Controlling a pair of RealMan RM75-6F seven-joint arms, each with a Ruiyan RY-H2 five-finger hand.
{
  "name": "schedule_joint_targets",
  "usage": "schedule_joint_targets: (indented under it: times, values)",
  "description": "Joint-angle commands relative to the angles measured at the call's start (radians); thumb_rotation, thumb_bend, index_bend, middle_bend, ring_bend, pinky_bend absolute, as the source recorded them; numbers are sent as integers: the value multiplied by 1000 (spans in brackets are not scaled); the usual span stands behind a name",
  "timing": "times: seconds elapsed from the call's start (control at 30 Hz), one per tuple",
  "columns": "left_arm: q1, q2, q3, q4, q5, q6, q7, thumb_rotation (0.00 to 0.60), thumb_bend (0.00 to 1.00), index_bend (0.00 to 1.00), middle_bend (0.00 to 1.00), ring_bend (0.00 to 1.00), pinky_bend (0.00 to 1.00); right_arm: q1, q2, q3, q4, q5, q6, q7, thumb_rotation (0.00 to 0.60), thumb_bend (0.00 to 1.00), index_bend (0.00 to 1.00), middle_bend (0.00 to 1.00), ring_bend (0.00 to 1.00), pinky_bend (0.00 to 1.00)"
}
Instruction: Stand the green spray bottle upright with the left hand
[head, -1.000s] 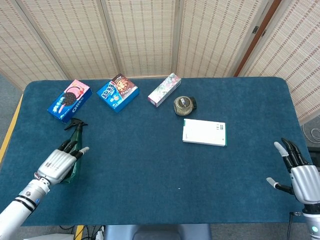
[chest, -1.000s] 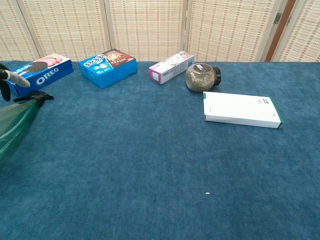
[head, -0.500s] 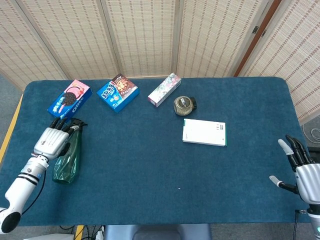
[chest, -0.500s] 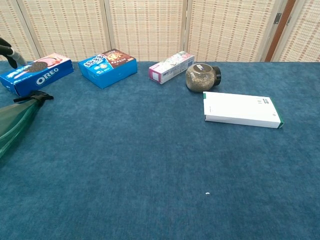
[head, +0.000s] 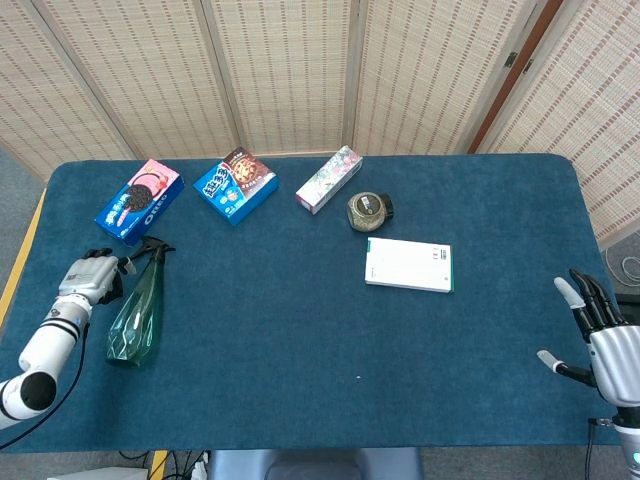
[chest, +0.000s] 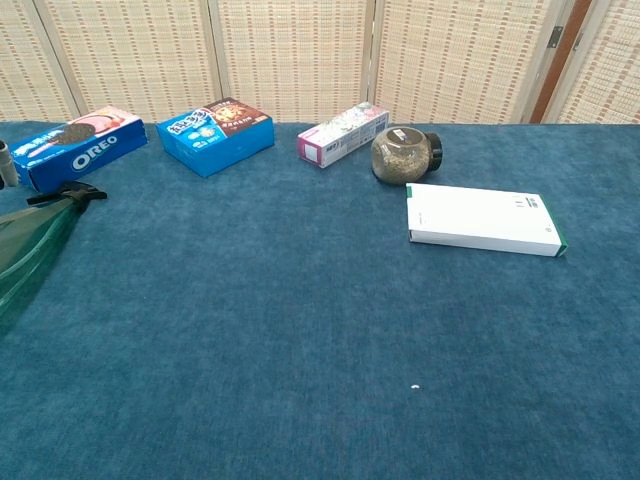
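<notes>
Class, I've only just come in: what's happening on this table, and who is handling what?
A two-armed robot sits at a blue table. Its job is to stand the green spray bottle upright with its left hand. The bottle lies on its side near the table's left edge, not yet stood up. The left hand is beside the bottle's black nozzle end and does not hold it. The right hand is open at the table's right edge, holding nothing.

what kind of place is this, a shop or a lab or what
Most likely a robot test or data-collection setup, not a shop. A table with blue felt carries a few staged groceries, such as an Oreo box and a jar, folding screens close off the back, and a robot hand lies beside a green bottle.
</notes>
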Motion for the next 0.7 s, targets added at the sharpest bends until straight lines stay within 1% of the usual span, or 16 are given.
schedule_joint_targets:
  times: [0.03, 0.23, 0.43, 0.7]
  values:
    - [-54, -28, 14, 39, -93, -38, 29, 600, 946, 314, 309, 71, 6, 0, -1, 0, 1, 1, 0, 1, 600, 0, 0, 0, 0, 422]
    - [-96, -77, 42, 87, -161, -51, 61, 600, 948, 300, 309, 71, 2, -2, -3, -1, 7, 2, 1, 6, 600, 0, 0, 0, 0, 422]
    - [-132, -141, 80, 165, -239, -78, 94, 600, 951, 299, 309, 71, 0, -7, -5, -2, 17, 8, 4, 17, 600, 0, 0, 0, 0, 422]
    - [-158, -191, 106, 215, -285, -61, 124, 600, 951, 293, 309, 71, 0, -9, -11, -4, 32, 12, 2, 30, 600, 0, 0, 0, 0, 422]
